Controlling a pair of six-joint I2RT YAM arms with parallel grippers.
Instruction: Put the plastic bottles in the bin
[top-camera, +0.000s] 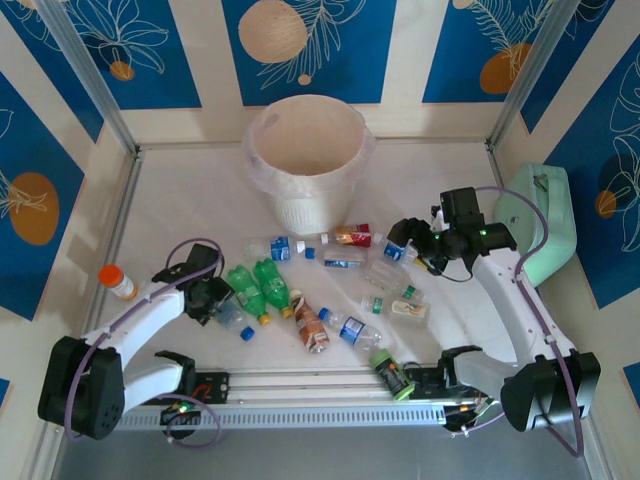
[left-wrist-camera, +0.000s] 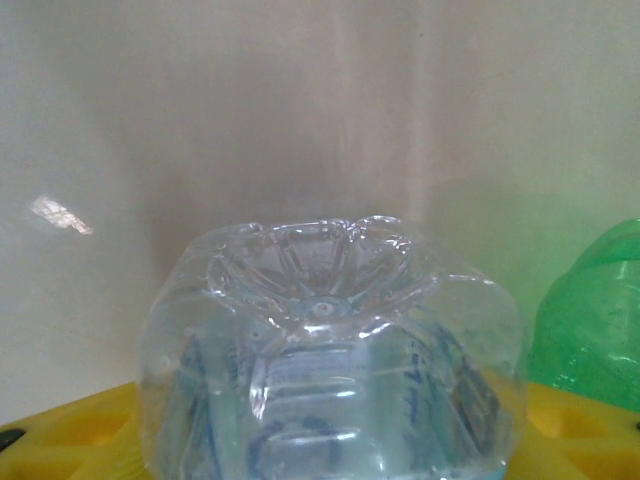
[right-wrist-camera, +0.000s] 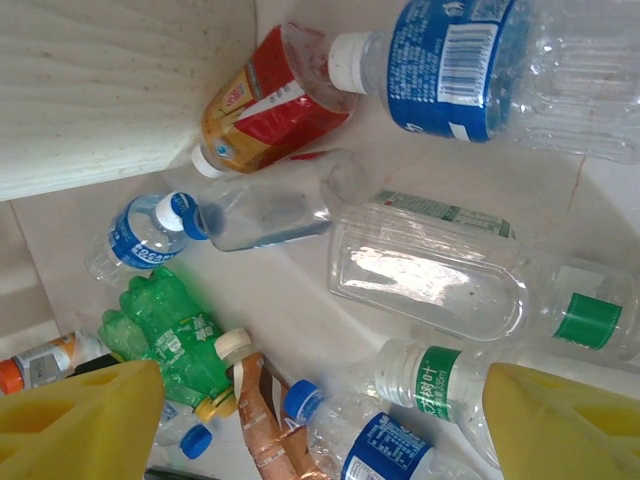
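Crinkled plastic bottles (top-camera: 343, 262) lie strewn on the smooth pale table (top-camera: 180, 200), on the arms' side of the round, ribbed bin (top-camera: 315, 205) with its filmy bag liner (top-camera: 258, 170).
Nearer than the bin and to its left, the left gripper (top-camera: 222, 305) straddles a clear bottle (left-wrist-camera: 330, 350), whose petal-lobed moulded base sits between yellow fingers (left-wrist-camera: 90, 445); I cannot tell whether they grip it; 2 crumpled green bottles (top-camera: 258, 288) lie just beside; nearer than the bin and to its right, the right gripper (right-wrist-camera: 320, 420) hangs with fingers spread wide, holding nothing, over a flat-sided clear bottle (right-wrist-camera: 430, 275).
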